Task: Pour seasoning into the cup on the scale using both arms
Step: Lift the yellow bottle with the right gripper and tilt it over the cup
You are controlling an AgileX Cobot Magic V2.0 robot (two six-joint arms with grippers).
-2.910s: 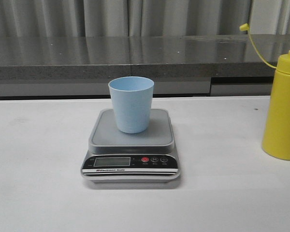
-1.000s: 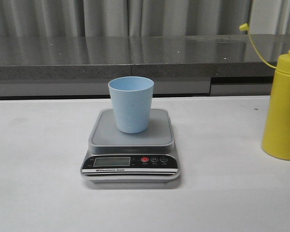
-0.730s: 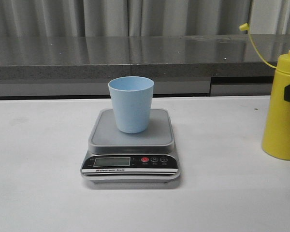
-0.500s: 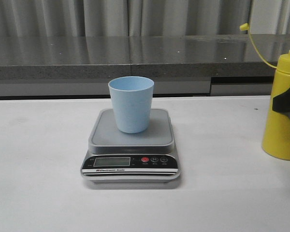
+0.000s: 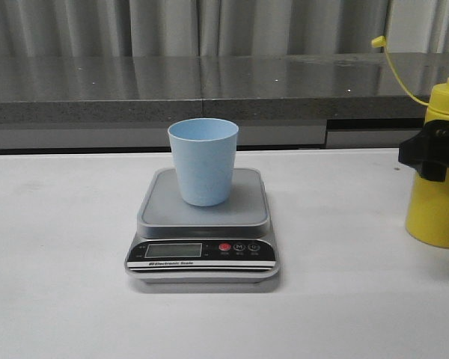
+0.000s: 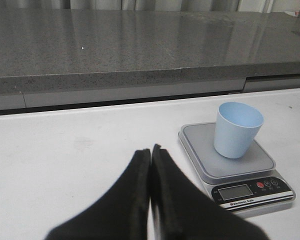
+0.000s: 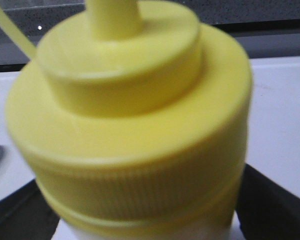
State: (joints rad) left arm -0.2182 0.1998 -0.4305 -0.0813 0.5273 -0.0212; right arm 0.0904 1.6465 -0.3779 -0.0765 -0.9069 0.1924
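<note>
The seasoning bottle [image 5: 437,172] is standing upright on the bench [image 5: 60,262], well apart from the scale [image 5: 203,224] on the right arm's side, at the edge of the front view. The cup [image 5: 203,161] is sitting upright on the scale's platform, and looks empty. The right tool [image 5: 430,153] is showing as a black shape across the bottle's upper body; contact cannot be confirmed from here.

In the left wrist view, the left tool [image 6: 150,151] is sitting clenched on nothing, its fingers [image 6: 138,175] pressed together, hovering over bare bench beside the scale, away from the cup.

In the right wrist view, the bottle's ribbed cap [image 7: 130,125] is filling the frame, blurred, with dark tool parts flanking its lower edges. They are standing open, not gripping it.

Risk, as a judgement: a grasp this high on a tall bottle may tip it or let it slip; squeezing could discharge seasoning early, short of the cup.
</note>
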